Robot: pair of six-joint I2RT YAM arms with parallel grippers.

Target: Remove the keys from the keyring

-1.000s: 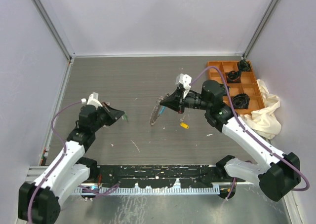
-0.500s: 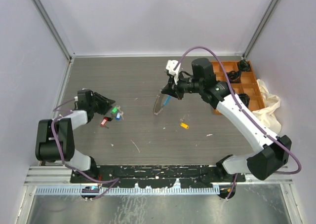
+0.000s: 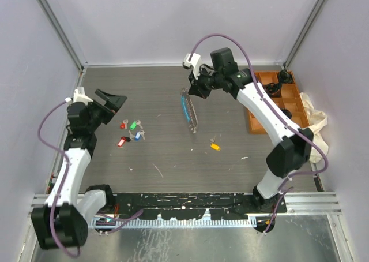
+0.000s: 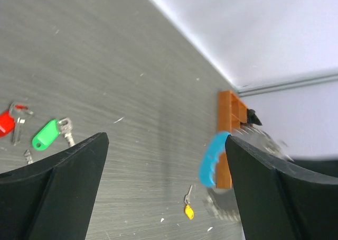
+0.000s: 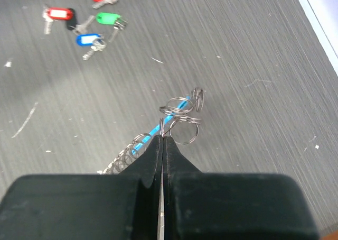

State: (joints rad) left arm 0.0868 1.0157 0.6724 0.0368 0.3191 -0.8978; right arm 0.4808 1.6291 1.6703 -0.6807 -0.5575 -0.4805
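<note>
while the right gripper (image 5: 162,139) pinches the keyring (image 3: 189,111) between closed jaws above the dark grey wood-grain table (image 3: 155,94), the left gripper (image 3: 109,100) is spread wide, holding nothing. the keys (image 3: 131,130) lie loose on the table near it. pale walls (image 3: 173,19) enclose the cell; an orange tray (image 3: 248,74) sits back right.

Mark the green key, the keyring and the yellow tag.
green key (image 3: 134,125): top view, on its green plastic head.
keyring (image 3: 189,113): top view, midway along the chain loop.
yellow tag (image 3: 215,147): top view, on its yellow body.
</note>
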